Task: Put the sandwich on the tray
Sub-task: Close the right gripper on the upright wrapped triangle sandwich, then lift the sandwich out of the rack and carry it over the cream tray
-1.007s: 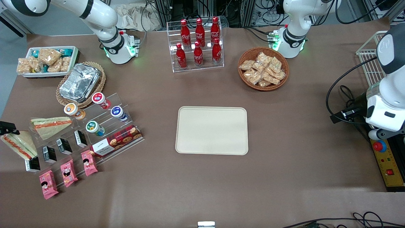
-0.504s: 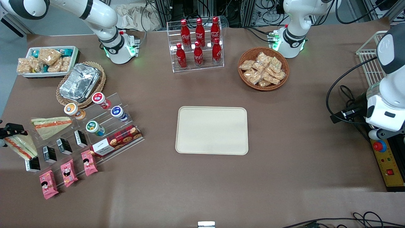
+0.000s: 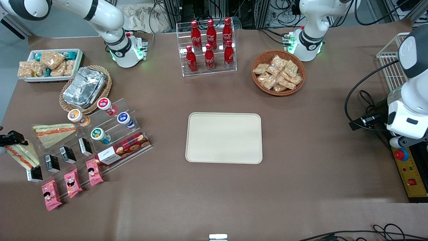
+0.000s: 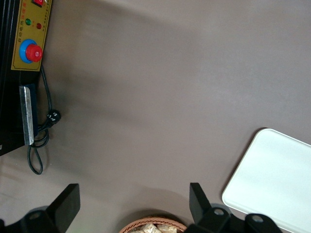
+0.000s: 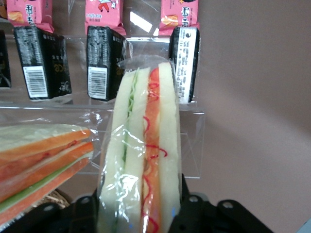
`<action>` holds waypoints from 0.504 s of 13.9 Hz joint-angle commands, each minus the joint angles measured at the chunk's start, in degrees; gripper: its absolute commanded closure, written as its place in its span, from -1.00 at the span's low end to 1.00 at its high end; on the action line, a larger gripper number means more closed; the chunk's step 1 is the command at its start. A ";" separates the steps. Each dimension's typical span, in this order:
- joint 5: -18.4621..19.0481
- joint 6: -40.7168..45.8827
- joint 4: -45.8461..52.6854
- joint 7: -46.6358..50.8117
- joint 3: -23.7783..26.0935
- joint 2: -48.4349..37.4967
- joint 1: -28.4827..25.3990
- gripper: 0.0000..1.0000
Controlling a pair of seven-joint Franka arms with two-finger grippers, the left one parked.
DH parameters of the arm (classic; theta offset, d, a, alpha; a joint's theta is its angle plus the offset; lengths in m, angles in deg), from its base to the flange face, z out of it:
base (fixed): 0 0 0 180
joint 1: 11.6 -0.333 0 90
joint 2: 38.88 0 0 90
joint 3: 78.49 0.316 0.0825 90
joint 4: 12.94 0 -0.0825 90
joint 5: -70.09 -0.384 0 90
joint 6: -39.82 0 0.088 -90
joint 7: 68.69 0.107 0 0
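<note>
Nearest the front camera, at the working arm's end of the brown surface [image 3: 207, 201], three pink snack packets [image 3: 70, 182] lie in a row at the foot of a clear stepped display rack [image 3: 133, 110], and on the step just above them stand small black cartons [image 3: 68, 154]. At that same end, right at the surface's edge, the hand [image 3: 8, 138] is clamped on the sandwich [image 3: 22, 154]; the wrist camera shows the wrapped sandwich [image 5: 143, 155] standing on edge between the fingers, its red and green filling facing the lens, with the black cartons [image 5: 104, 63] and pink packets [image 5: 104, 10] close in front of it. A second wrapped sandwich [image 3: 53, 132] with an orange stripe lies on the rack just beside the held one, slightly farther from the camera. The tray [image 3: 224, 138] sits bare at the middle of the surface, well apart from the sandwich. A red cookie box [image 3: 123, 149] and round-lidded cups [image 3: 100, 135] fill the upper steps of the rack. Farther on come a wicker basket of foil containers [image 3: 84, 87] and a small white tray of snack packets [image 3: 50, 65] (this one at the corner of the surface). Farthest are a clear stand of red cola bottles [image 3: 208, 47] near the middle of that edge and, toward the parked arm's end, a round basket of packets [image 3: 278, 73].
</note>
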 commanded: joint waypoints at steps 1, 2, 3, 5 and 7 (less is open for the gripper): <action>-0.76 -0.63 -0.12 -1.65 0.38 -0.57 0.19 0.10; -0.76 -0.54 -0.03 -1.65 0.38 -0.75 0.19 0.10; -0.76 -0.45 0.58 -1.74 0.46 -1.01 0.10 0.10; -0.76 0.86 2.95 -2.35 0.90 -1.28 -0.16 0.10; -0.76 2.53 6.46 -2.27 0.82 -1.80 -1.74 0.10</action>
